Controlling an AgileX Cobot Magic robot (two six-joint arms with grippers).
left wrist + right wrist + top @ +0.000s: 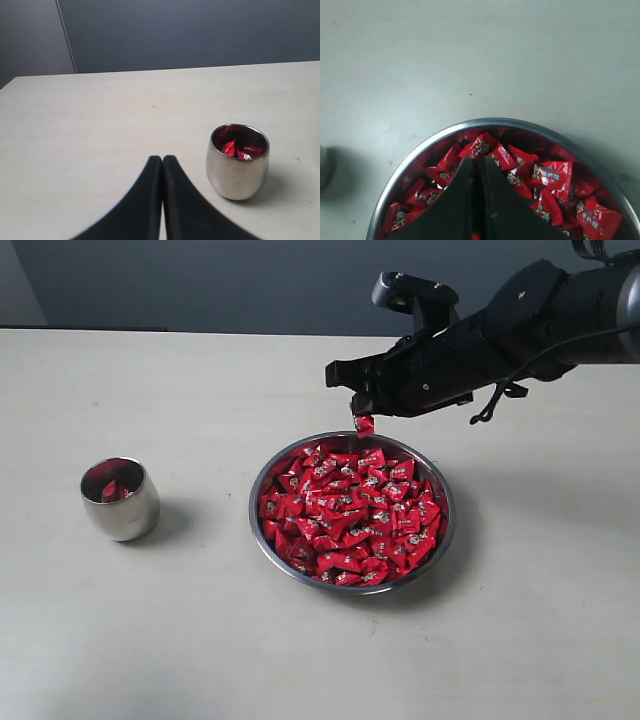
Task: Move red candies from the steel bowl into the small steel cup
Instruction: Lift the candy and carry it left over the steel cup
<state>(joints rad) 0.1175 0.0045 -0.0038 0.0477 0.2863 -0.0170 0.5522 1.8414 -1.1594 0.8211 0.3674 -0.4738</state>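
The steel bowl (253,502) sits right of the table's middle, heaped with red candies (350,508). My right gripper (360,410) hovers over the bowl's far rim, shut on one red candy (364,425) that hangs below its tips. In the right wrist view the closed fingers (476,162) point over the bowl's rim (490,121) and the candies (550,175). The small steel cup (120,502) stands upright at the left with a few red candies (235,148) inside. My left gripper (162,159) is shut and empty, well above the table a short way from the cup (237,165).
The pale tabletop (200,390) stretches bare between cup and bowl and along the front. A dark wall (190,30) rises behind the table's far edge. The right arm (540,320) reaches in from the upper right.
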